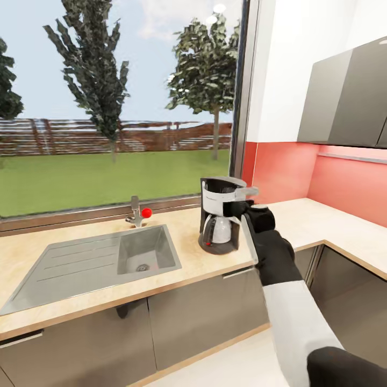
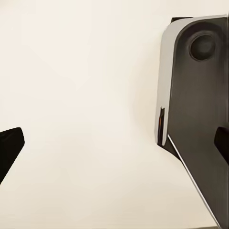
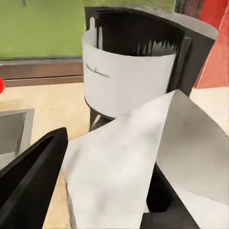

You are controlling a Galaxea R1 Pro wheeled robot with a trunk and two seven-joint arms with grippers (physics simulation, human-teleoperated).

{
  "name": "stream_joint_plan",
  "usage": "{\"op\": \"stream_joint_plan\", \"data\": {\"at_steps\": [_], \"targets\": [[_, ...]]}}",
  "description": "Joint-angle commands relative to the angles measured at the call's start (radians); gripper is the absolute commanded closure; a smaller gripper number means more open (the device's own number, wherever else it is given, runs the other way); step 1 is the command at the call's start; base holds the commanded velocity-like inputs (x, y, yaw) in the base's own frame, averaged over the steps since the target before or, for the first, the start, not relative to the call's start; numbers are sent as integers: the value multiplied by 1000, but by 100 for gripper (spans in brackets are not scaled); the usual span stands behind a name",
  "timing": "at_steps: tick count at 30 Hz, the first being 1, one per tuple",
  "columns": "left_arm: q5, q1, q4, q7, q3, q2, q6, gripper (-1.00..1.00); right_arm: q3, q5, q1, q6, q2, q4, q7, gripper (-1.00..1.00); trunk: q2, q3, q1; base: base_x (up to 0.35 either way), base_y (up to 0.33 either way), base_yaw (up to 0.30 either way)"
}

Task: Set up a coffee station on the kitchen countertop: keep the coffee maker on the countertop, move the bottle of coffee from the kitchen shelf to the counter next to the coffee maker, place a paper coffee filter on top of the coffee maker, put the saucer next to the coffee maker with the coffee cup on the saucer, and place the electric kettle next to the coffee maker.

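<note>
The black coffee maker (image 1: pixel 217 220) with its pale filter basket and white carafe stands on the kitchen countertop (image 1: pixel 306 220), right of the sink. My right gripper (image 1: pixel 243 208) is level with the machine's right side and is shut on the paper coffee filter (image 1: pixel 249 242). In the right wrist view the white cone of the filter (image 3: pixel 119 157) lies between my black fingers (image 3: pixel 33 171), and the coffee maker's basket (image 3: pixel 129 71) is just beyond it. My left gripper (image 2: pixel 114 145) stands open with nothing between its fingertips, over a pale surface.
A grey inset sink (image 1: pixel 97 263) with a draining board takes up the counter's left, with a tap (image 1: pixel 135 212) and red knob behind it. A large window runs along the back. Dark upper cabinets (image 1: pixel 349 102) hang at the right, where the worktop turns a corner.
</note>
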Motion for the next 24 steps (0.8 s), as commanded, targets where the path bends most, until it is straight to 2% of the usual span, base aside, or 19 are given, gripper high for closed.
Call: {"op": "stream_joint_plan", "data": {"at_steps": [1, 4, 5, 8, 9, 10, 12, 15, 19, 24], "targets": [[-10, 1, -1, 2, 8, -1, -2, -100, 1, 4, -60, 22, 0, 46, -10, 100, -1, 0, 0, 0, 0, 0], [-10, 1, -1, 2, 7, -2, -2, -100, 1, 3, -240, 45, 0, 213, -22, 100, -1, 0, 0, 0, 0, 0], [-10, 1, -1, 2, 7, -3, -2, -100, 1, 4, -333, 48, 0, 297, -25, 100, -1, 0, 0, 0, 0, 0], [-10, 1, -1, 2, 7, -3, 2, -100, 1, 5, -487, 52, 0, 437, -27, 100, -1, 0, 0, 0, 0, 0], [-10, 1, 0, 2, 6, -4, 6, -100, 1, 5, -557, 60, 0, 503, -29, 100, -1, 0, 0, 0, 0, 0], [-10, 1, 1, 2, 6, -5, 7, -100, 1, 5, -591, 73, 0, 536, -31, 100, -1, 0, 0, 0, 0, 0], [-10, 1, 3, 2, 6, -7, 9, -100, 1, 4, -628, 127, 0, 575, -35, 100, -1, 0, 0, 0, 0, 0], [-10, 1, 6, 1, 8, -9, 11, -100, 2, 7, -649, 202, 0, 627, -39, 100, -1, 0, 0, 0, 0, 0], [-10, 1, 7, 1, 8, -9, 14, -100, 4, 10, -654, 222, 0, 737, -40, 100, -1, 0, 0, 0, 0, 0], [-9, 1, 9, 1, 10, -9, 16, -100, 6, 11, -654, 226, 0, 794, -42, 100, -1, 0, 0, 0, 0, 0]]}}
